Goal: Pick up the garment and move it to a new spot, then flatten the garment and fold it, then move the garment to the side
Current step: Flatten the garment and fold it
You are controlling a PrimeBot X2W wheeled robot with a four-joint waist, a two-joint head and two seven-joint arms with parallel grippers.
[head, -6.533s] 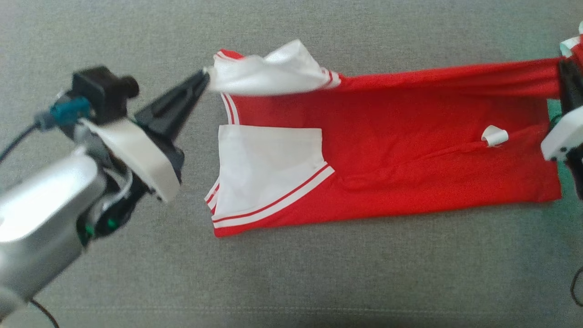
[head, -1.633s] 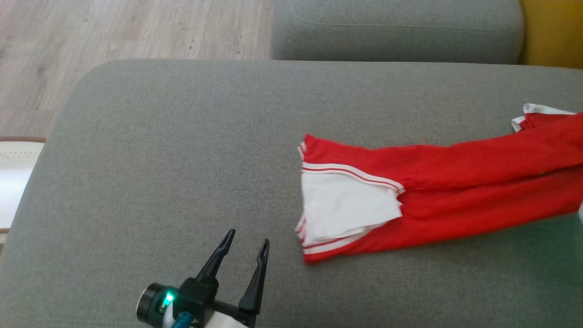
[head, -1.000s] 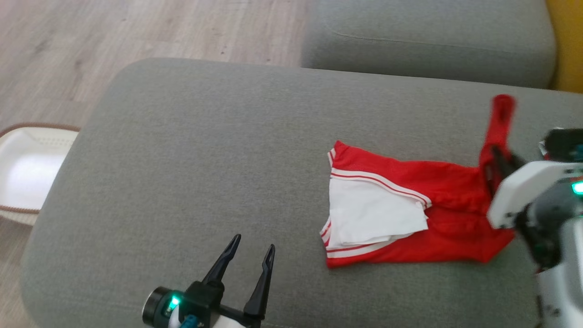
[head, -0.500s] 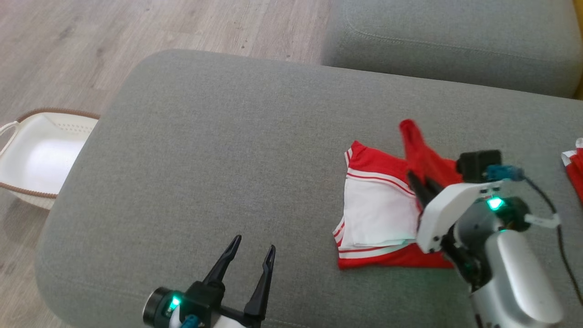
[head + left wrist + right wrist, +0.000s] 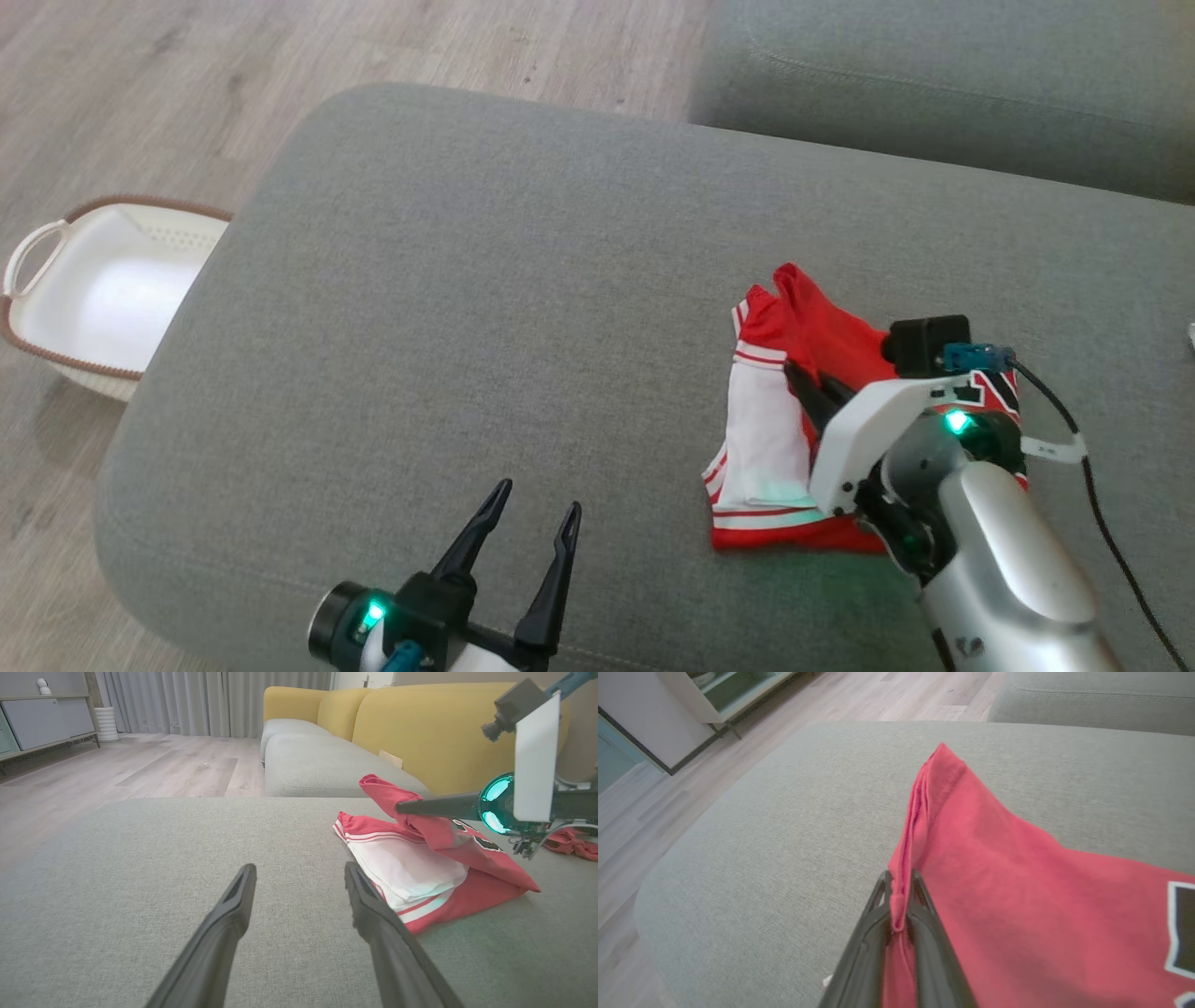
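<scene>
Grey sofa cushion (image 5: 448, 308) takes most of the head view, with wood floor beyond it and a white basket (image 5: 84, 299) on the floor off its left edge. Garment (image 5: 761, 439), red with white striped panels, sits on the right part of the cushion, bunched into a short, partly folded pile. Right gripper (image 5: 901, 879) is directly over that pile, fingers pinched narrow on a folded red edge of the garment. That edge is lifted clear of the layers below, and its free tip pokes up past the fingertips. From the left wrist view the held flap drapes from the right fingers down onto the rest of the pile. The white panel end lies underneath, toward the robot's left. Left gripper (image 5: 539, 497) is well apart from the cloth, raised over the near-left of the cushion, fingers spread wide and holding nothing. The garment lies to its right. Looks like mid-fold: the right arm is the nearer one and already has the cloth. The next move probably turns on laying the raised flap leftward across the white end, then letting go. Risk: the flap bunches instead of lying flat.
</scene>
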